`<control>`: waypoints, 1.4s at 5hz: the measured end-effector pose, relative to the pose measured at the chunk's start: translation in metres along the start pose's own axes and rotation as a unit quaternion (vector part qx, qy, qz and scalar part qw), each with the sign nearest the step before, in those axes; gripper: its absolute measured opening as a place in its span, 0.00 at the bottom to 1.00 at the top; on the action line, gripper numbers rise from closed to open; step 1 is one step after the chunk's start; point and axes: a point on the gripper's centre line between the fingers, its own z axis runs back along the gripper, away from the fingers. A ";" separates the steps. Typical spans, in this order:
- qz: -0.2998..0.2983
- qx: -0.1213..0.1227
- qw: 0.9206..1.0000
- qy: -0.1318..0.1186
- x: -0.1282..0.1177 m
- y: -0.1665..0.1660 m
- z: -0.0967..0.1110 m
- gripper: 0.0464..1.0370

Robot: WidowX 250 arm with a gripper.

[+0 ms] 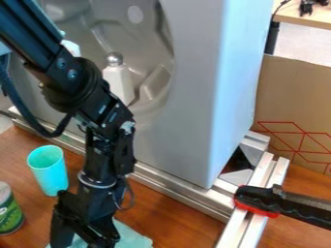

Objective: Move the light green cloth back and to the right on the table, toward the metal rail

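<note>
My claw (pixel 82 240) hangs nearest the camera, to the right of the turquoise cup (pixel 49 172), fingers spread apart; I cannot tell whether they touch the teal cloth (pixel 134 236) beneath me. That cloth lies on the wooden counter (pixel 169 215), nearer than the cup. A green can (pixel 9 210) stands left of the cup, a white bottle (pixel 118 83) beyond it.

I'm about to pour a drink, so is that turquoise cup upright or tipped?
Upright: the turquoise cup stands on the wooden tabletop, its open rim at the top.
</note>
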 end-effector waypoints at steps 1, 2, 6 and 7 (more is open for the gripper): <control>0.003 0.002 1.000 -0.009 0.010 0.001 -0.005 0.96; -0.001 -0.001 0.999 -0.032 0.025 0.000 -0.014 0.96; -0.003 0.044 0.974 -0.224 0.092 0.006 0.038 0.96; 0.001 0.043 0.977 -0.210 0.097 0.007 0.034 0.96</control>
